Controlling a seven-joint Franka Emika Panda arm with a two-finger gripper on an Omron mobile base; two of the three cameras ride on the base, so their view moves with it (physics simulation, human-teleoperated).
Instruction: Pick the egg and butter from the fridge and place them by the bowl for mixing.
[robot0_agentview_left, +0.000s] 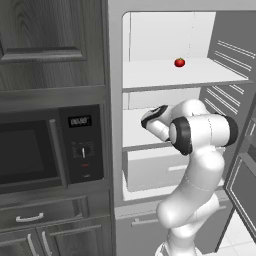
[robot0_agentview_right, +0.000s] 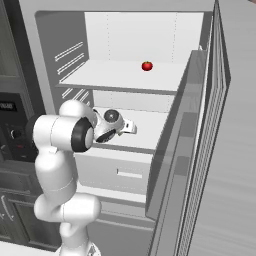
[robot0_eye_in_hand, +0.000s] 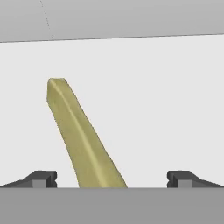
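Rendered home kitchen: open fridge (robot0_agentview_left: 165, 75) w/ white shelves at 12 o'clock, tomato (robot0_agentview_left: 179, 62) on top shelf; black built-in microwave (robot0_agentview_left: 47, 150) at 9 o'clock; dark wood cabinets (robot0_agentview_left: 50, 40) above & below it.

No text, label or brand can be read with certainty. The microwave (robot0_agentview_left: 50, 150) has a small display (robot0_agentview_left: 79, 121) on its control panel, with light digits, but they are too blurred to tell which numbers they are (maybe a clock). Under it are small marks and a red dot, also not readable. The fridge (robot0_agentview_right: 131, 75) carries no writing.
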